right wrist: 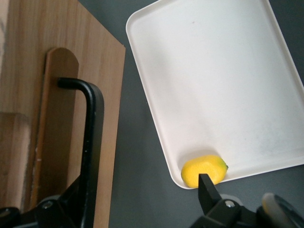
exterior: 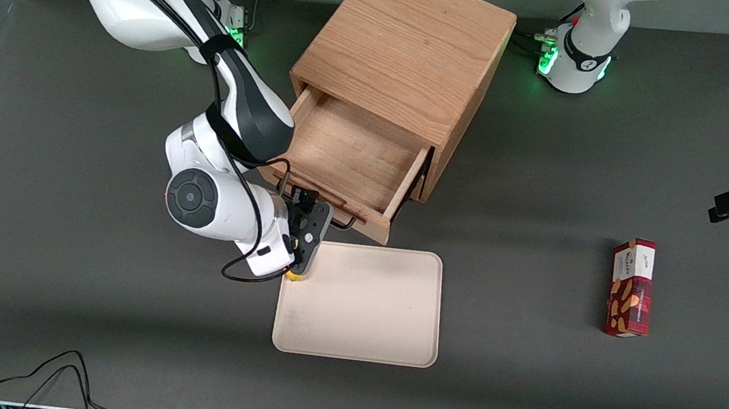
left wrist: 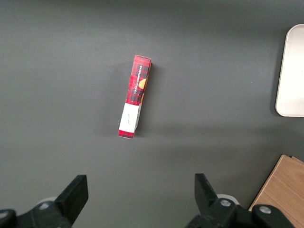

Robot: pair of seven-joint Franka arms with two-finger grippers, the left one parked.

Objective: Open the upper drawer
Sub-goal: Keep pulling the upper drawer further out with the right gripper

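While the upper drawer [exterior: 352,162] stands pulled well out of the oak cabinet [exterior: 406,66], its front edge reaches nearly to the rim of the cream tray [exterior: 360,306], with only a narrow strip of dark table [exterior: 60,267] between. At that front, the gripper [exterior: 317,213] has its fingers spread, one beside the black bar handle [right wrist: 90,142] and none clamped on it. A yellow lemon [right wrist: 203,170] lies in the tray's corner beneath the claw.

cabinet [exterior: 415,47]: 1 | tray [exterior: 379,321]: 1 | box [exterior: 631,287]: 1 | lemon [right wrist: 203,170]: 1
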